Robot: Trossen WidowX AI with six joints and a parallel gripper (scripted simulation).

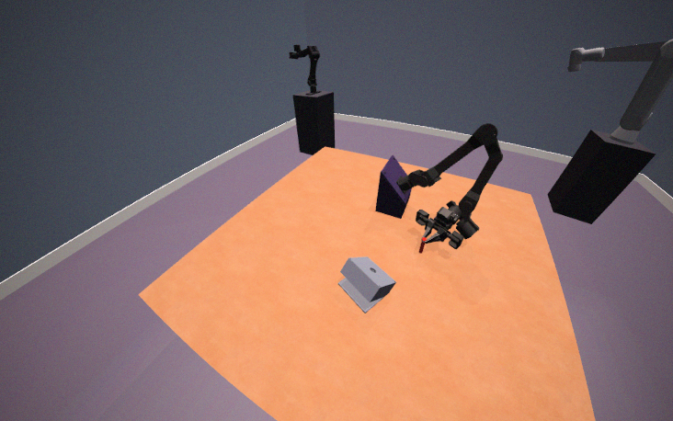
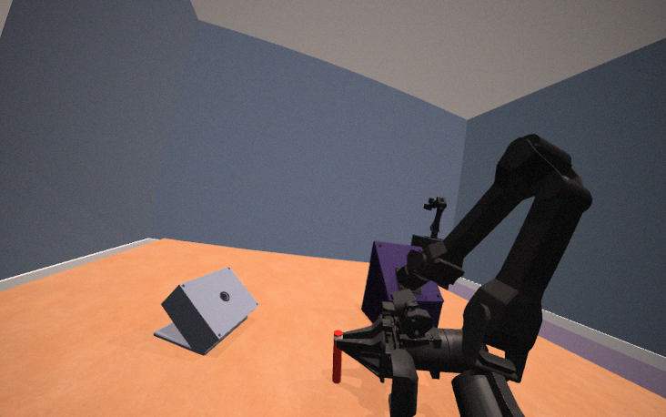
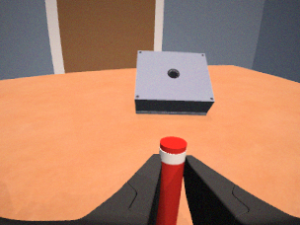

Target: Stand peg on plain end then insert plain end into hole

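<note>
The red peg [image 1: 421, 244] [image 2: 337, 360] [image 3: 170, 195] stands upright on the orange table [image 1: 278, 347], white band and red cap at the top, plain end down at the table surface. My gripper [image 1: 426, 237] [image 2: 343, 341] [image 3: 172, 162] reaches in level from the side and is shut on the peg just below the white band. The grey sloped panel [image 1: 368, 278] [image 2: 211, 300] [image 3: 173, 83] stands some way ahead of the peg, its single dark hole [image 1: 371, 270] [image 2: 224, 296] [image 3: 173, 73] facing the gripper.
A dark purple wedge block [image 1: 392, 188] [image 2: 388, 279] stands behind the arm. Black pedestals [image 1: 313, 121] [image 1: 598, 176] with other arms stand beyond the table's edges.
</note>
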